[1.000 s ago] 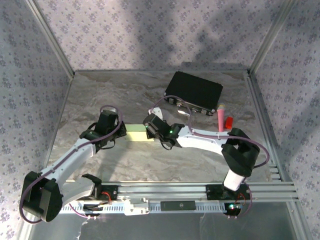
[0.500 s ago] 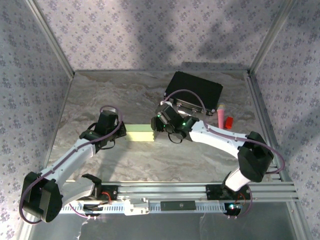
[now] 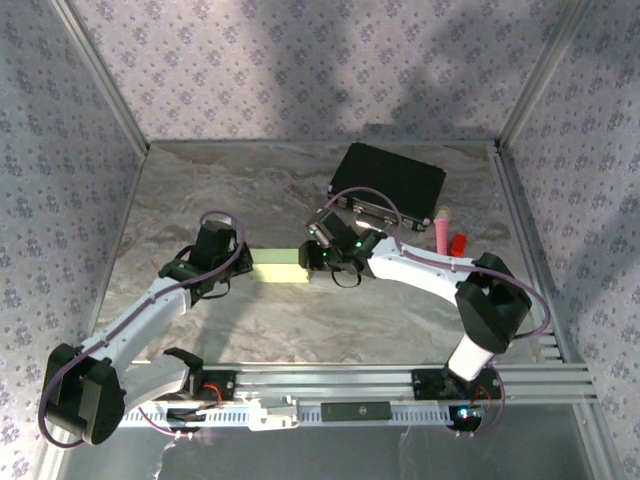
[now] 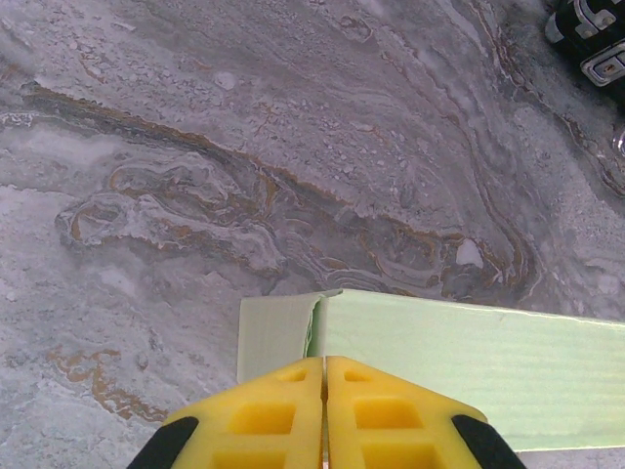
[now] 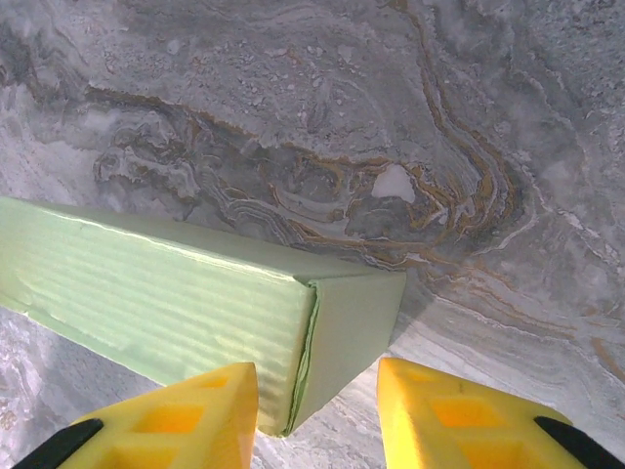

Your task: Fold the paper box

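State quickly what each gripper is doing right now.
Left gripper: shut, at the paper box end; grip unclear.
Right gripper: open, at the box's other end.

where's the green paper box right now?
Top view: the pale green card paper box lies left of centre between the pincers, the shut left pincer at its left end, the open right pincer straddling its right end.
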`<control>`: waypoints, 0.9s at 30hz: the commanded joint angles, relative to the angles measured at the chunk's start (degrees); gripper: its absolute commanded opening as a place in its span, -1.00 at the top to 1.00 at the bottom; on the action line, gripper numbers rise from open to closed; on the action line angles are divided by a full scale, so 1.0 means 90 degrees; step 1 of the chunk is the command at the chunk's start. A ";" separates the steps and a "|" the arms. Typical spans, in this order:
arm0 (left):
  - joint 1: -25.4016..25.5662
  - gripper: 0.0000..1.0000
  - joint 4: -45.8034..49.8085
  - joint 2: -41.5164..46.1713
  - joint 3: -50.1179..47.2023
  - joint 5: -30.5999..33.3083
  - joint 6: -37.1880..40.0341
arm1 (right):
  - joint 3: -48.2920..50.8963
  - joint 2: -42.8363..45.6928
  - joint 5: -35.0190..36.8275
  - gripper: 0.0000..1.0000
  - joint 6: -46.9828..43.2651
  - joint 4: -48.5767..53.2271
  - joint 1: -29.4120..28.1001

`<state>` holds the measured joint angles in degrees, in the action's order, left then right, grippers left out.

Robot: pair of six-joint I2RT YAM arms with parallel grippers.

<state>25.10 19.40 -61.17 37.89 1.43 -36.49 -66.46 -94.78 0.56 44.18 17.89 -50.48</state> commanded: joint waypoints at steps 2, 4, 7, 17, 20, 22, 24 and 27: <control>-0.0030 0.80 0.0280 0.0037 0.0020 -0.0276 0.0123 | -0.0153 -0.0117 -0.0120 0.32 -0.0033 0.0045 0.0031; -0.0026 0.81 0.0112 0.0143 -0.0043 -0.0472 0.0120 | -0.0155 -0.0061 -0.0056 0.36 -0.0177 0.0016 -0.0011; 0.0012 0.82 0.0095 0.0484 -0.0177 -0.0526 0.0077 | -0.0037 0.0130 0.0165 0.42 -0.0315 0.0005 -0.0145; 0.0655 0.82 0.0328 0.1779 -0.0959 -0.0408 -0.0490 | 0.0557 0.0591 0.0692 0.48 -0.0300 -0.0041 -0.0657; 0.0753 0.83 0.0394 0.2011 -0.1161 -0.0236 -0.0617 | 0.0772 0.0705 0.0781 0.48 -0.0236 -0.0136 -0.0729; 0.0748 0.80 0.0589 0.2218 -0.1060 -0.0085 -0.0667 | 0.0867 0.0885 0.0810 0.41 -0.0238 -0.0252 -0.0728; 0.0741 0.59 0.0974 0.2317 -0.0772 0.0185 -0.0828 | 0.0861 0.1098 0.0846 0.30 -0.0155 -0.0238 -0.0712; 0.0061 0.26 0.1245 0.1969 -0.0332 -0.0420 -0.1145 | 0.1049 0.1454 0.0687 0.02 0.0608 -0.0330 -0.0404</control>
<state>29.69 27.86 -42.02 29.89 -0.32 -43.75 -58.41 -85.67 6.00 44.60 16.03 -56.12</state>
